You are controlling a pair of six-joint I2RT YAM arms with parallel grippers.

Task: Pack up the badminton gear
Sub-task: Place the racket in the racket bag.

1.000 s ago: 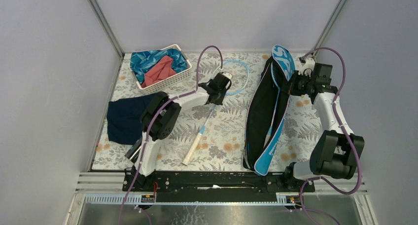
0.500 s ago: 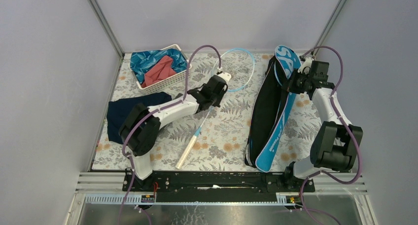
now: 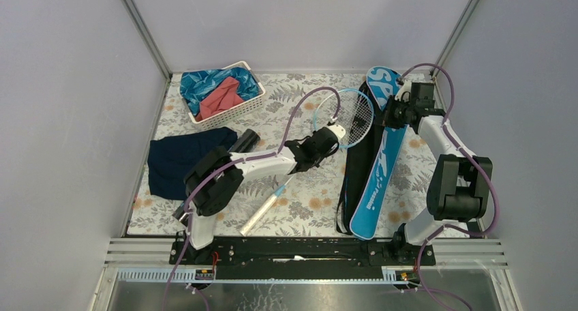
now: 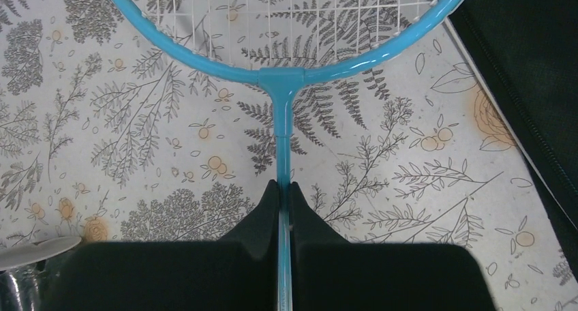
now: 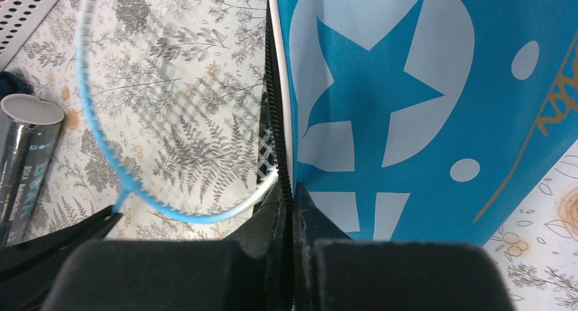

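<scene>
A light-blue-framed racket (image 3: 354,116) with a white handle slants across the middle of the mat. Its head reaches over the open black mouth of the blue bag (image 3: 377,181). My left gripper (image 3: 326,144) is shut on the racket's thin blue shaft (image 4: 282,140) just below the throat, as the left wrist view (image 4: 283,188) shows. My right gripper (image 3: 393,113) is shut on the zipper edge of the bag's blue flap (image 5: 382,86) and holds it up. The racket's frame (image 5: 201,217) lies just left of that edge. A black tube (image 3: 247,140) lies by the left arm.
A white basket (image 3: 253,103) with blue and red cloths stands at the back left. A navy cloth (image 3: 174,162) lies at the left edge of the mat. The tube's capped end (image 5: 31,110) shows left of the racket head. Grey walls close in on both sides.
My left arm has swung right and carried the racket head from near the basket to the bag's mouth. The right gripper has shifted left with the flap. The black tube has come into view.
</scene>
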